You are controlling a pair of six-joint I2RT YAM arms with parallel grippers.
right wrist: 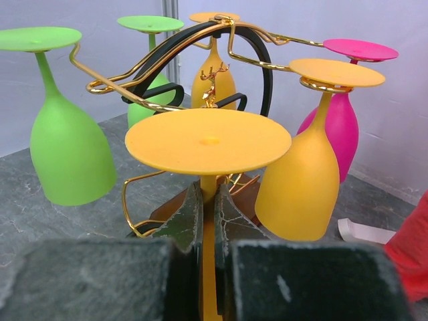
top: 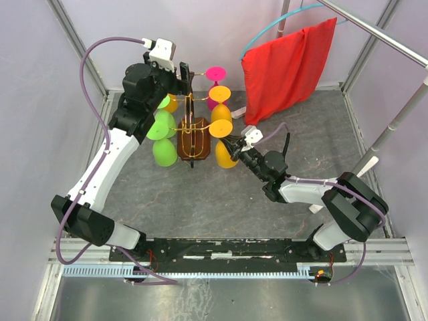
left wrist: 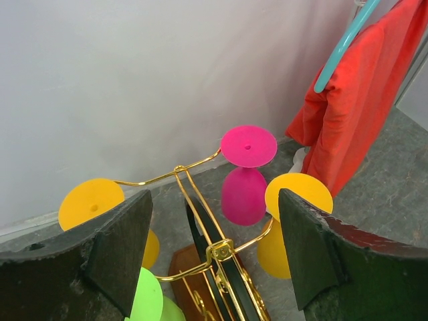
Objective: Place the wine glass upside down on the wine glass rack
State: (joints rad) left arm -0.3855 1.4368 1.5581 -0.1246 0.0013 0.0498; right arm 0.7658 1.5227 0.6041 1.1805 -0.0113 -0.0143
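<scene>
1. The right gripper [right wrist: 208, 204] is clamping its jaws shut on the stem of a yellow glass [right wrist: 207, 142], just under the foot.
2. That glass is hanging upside down, foot up and bowl down, low at the near right side of the rack [top: 192, 137]. Its foot is resting on a wire arm.
3. The left gripper [left wrist: 214, 214] is hovering over the rack's top with its jaws standing wide apart, holding nothing. In its wrist view the gold wire loop is showing between its fingers [left wrist: 120, 254].
4. Green glasses [top: 164, 152] are hanging upside down on the rack's left side.
5. A pink glass [left wrist: 244, 190] is hanging at the far side, and other yellow glasses [right wrist: 301, 180] are hanging at the far left and on the right, the right one just beside the gripped glass.
6. A red cloth [top: 287, 67] is hanging from a teal hanger [top: 267, 30] at the far right, apart from the rack.
7. The rack's brown base is standing on the grey table [top: 200, 194].
</scene>
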